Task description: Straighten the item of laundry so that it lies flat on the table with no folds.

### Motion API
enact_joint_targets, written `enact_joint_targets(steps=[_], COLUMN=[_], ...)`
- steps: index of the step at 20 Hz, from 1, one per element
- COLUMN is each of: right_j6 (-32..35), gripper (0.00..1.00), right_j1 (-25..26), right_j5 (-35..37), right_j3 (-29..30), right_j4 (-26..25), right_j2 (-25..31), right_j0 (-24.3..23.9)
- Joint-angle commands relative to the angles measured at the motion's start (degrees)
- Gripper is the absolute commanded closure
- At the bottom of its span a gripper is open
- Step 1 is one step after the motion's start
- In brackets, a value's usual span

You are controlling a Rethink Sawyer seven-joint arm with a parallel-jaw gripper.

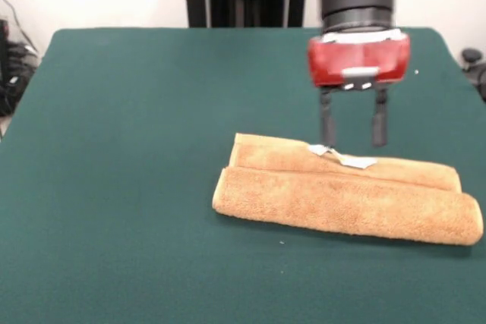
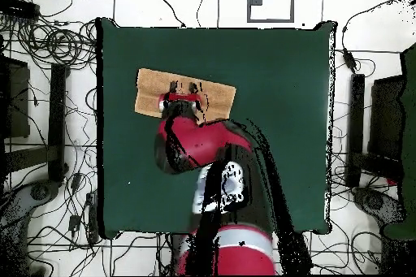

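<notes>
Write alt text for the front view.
An orange-tan towel, folded into a long roll-like bundle, lies on a dark green table. A red and black robot gripper hangs open just above the towel's far edge, beside a small white tag.

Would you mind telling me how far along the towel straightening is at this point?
Nothing looks done yet: the towel lies folded into a long doubled strip on the table, with a rolled front edge and its white tag on top. In hand: the end effector hangs open just above the tag, at the towel's far edge. Left: gripping an edge, unfolding the layers and spreading the cloth flat.
</notes>
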Motion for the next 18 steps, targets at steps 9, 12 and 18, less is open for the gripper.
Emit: enact_joint_targets(steps=[9, 12, 18], right_j6=[2.0, 1.8, -2.3], gripper=[0.0, 0.0, 0.0], right_j1=[8.2, 8.5, 9.5], right_j5=[4.5, 4.7, 12.2], right_j3=[4.6, 4.6, 5.4], right_j4=[-5.0, -5.5, -7.4], right_j2=[16.9, 16.3, 22.3], right_j0=[-10.6, -10.0, -14.4])
